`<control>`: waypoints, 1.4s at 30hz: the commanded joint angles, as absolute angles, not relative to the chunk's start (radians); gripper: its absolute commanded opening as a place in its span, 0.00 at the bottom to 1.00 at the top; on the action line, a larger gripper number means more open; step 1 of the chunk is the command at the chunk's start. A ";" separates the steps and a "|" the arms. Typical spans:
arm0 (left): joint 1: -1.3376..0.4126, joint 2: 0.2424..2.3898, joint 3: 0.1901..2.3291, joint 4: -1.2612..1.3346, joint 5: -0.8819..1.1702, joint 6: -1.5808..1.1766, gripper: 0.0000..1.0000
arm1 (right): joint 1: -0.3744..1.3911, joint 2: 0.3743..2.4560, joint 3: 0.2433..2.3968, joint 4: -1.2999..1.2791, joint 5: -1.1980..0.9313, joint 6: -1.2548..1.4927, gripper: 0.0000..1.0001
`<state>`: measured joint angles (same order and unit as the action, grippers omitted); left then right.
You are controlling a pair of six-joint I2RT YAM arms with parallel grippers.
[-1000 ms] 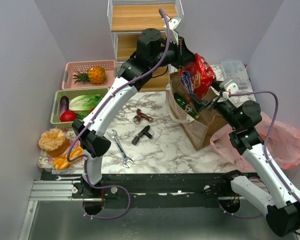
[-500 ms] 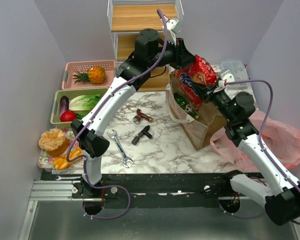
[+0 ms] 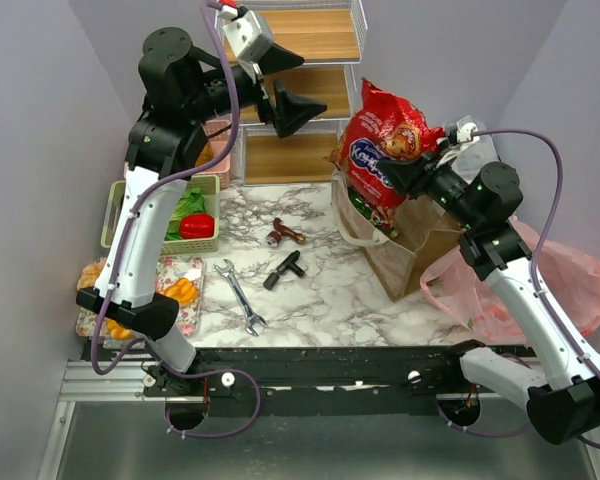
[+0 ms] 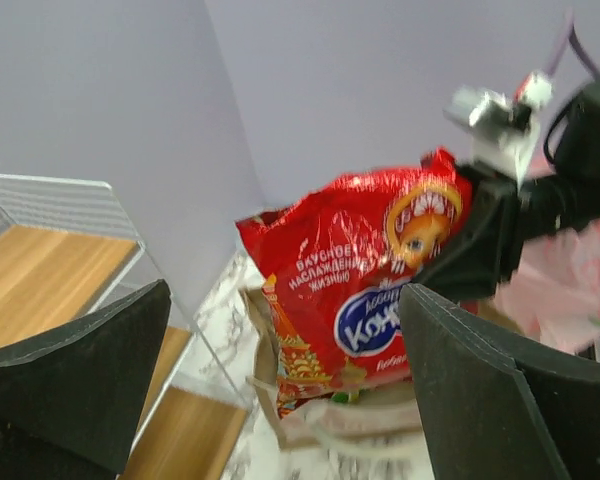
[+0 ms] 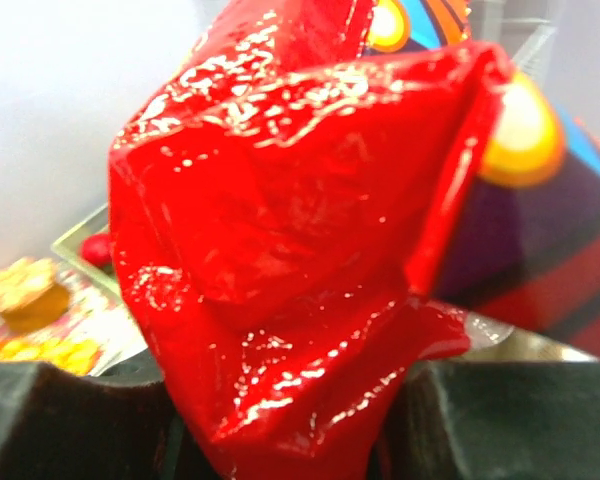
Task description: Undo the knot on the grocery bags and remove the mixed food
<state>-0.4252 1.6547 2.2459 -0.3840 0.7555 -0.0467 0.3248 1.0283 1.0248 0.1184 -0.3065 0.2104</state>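
Left fingers withdrew, spread | snack packet apparently pinched between right fingers

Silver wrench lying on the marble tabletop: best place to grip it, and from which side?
Take the silver wrench at mid-shank, straight down from above. It lies flat and diagonal on the marble tabletop, so turn the jaws across the narrow shank; both heads are wider.
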 commanded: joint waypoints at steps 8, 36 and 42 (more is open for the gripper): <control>-0.388 1.600 2.076 -0.861 1.146 0.144 0.98 | 0.328 1.082 1.246 0.063 -0.957 0.191 0.01; -0.312 1.324 1.167 0.546 1.089 -1.185 0.00 | 0.291 1.281 1.377 0.015 -0.756 0.304 0.84; -0.266 1.302 1.097 0.563 1.033 -1.219 0.00 | 0.221 1.287 1.363 -0.012 -0.603 0.296 0.99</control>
